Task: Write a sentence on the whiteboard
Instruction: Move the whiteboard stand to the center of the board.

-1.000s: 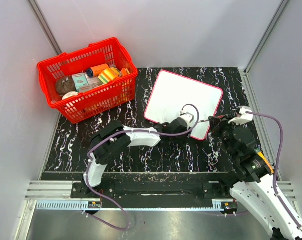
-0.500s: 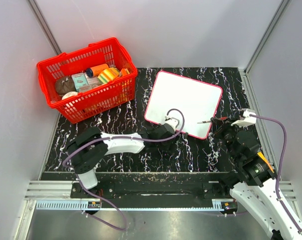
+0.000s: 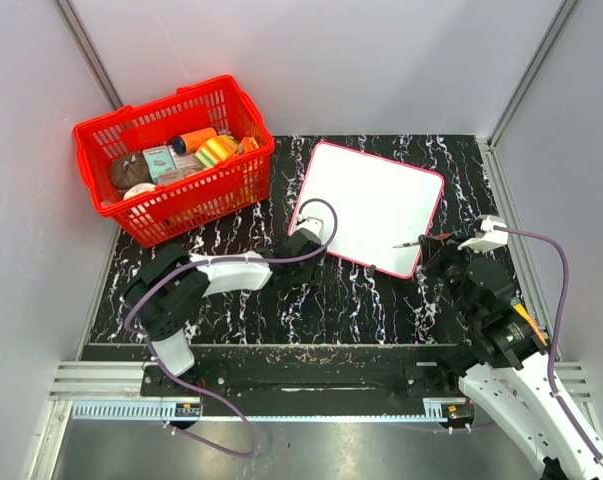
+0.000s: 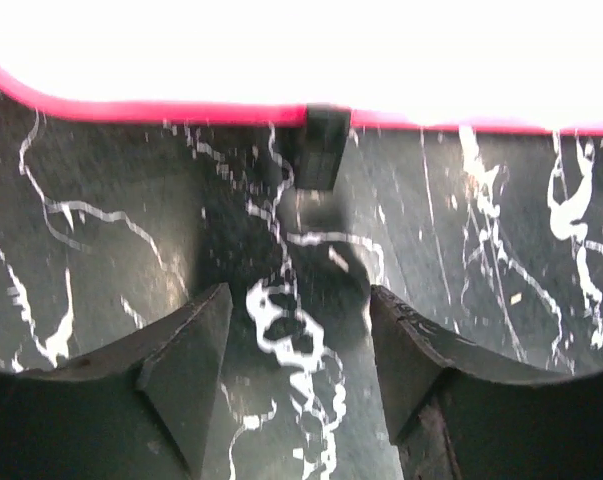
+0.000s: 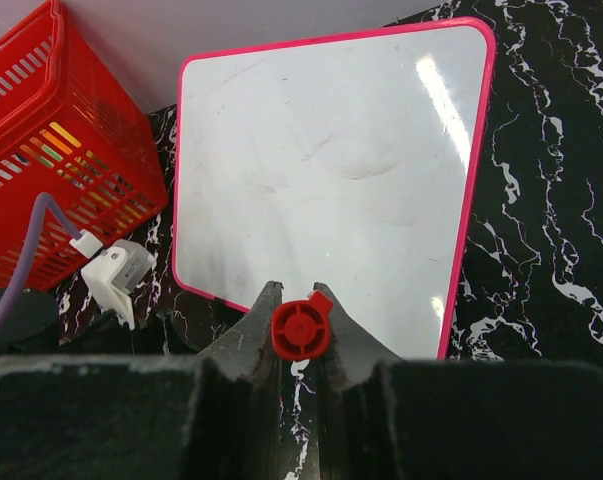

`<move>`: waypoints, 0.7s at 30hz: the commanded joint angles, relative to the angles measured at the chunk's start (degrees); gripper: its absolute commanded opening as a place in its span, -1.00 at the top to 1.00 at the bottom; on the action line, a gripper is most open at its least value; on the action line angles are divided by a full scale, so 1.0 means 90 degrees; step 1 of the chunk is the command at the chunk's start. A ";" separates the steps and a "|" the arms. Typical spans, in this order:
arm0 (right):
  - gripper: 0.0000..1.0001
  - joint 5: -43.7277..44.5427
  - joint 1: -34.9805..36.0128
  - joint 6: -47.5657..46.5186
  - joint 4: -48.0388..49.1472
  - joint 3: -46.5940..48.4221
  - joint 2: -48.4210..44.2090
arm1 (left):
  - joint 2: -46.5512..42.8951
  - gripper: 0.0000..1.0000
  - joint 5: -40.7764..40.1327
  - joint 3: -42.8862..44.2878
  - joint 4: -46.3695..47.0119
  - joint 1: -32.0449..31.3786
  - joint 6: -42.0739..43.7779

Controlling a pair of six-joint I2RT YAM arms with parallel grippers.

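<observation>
The whiteboard lies flat on the black marbled table, white with a pink-red edge. Its face shows only faint smudges in the right wrist view; no red sentence is visible. My right gripper is shut on a red marker, seen end-on in the right wrist view, and hovers at the board's near right edge with the tip pointing left over it. My left gripper is open and empty, low over the table just short of the board's near edge.
A red basket filled with small items stands at the back left, and shows in the right wrist view. A small dark piece sits against the board's near edge. White walls enclose the table on three sides.
My left arm has drawn back leftward, from over the board's near edge to off the board at its near left corner. The right gripper with the marker has barely moved.
</observation>
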 commanded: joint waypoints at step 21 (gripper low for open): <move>1.00 0.0018 0.0018 -0.0031 0.0380 -0.0023 0.0138 | 0.1432 0.41 -0.0082 0.1025 0.0238 0.0282 0.0481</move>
